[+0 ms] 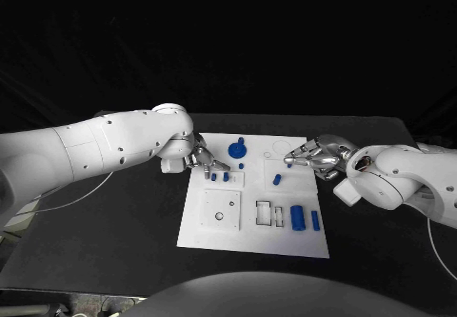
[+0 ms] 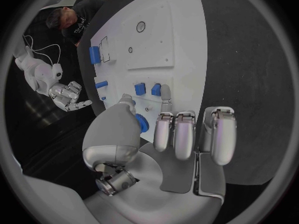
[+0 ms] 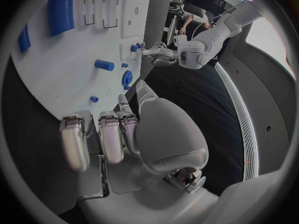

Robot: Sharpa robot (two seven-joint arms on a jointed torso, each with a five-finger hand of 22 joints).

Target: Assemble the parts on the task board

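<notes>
Nearest the robot, a large blue cylinder (image 1: pixel 297 217) and a slim bar (image 1: pixel 315 220) lie loose on the task board (image 1: pixel 219 238), beside unfilled slots. Farther out, two small parts (image 1: pixel 220 177) stand just beyond the left hand (image 1: pixel 203 159), fingers spread, holding nothing. The right hand (image 1: pixel 314 156) hovers likewise unladen. Most assembly seemingly remains.

Left hand (image 1: pixel 203 159) and right hand (image 1: pixel 315 156), both empty, fingers apart.

A robotics lab is suggested: a white task board (image 1: pixel 214 234) is laid on a black table (image 1: pixel 114 231) against darkness.
</notes>
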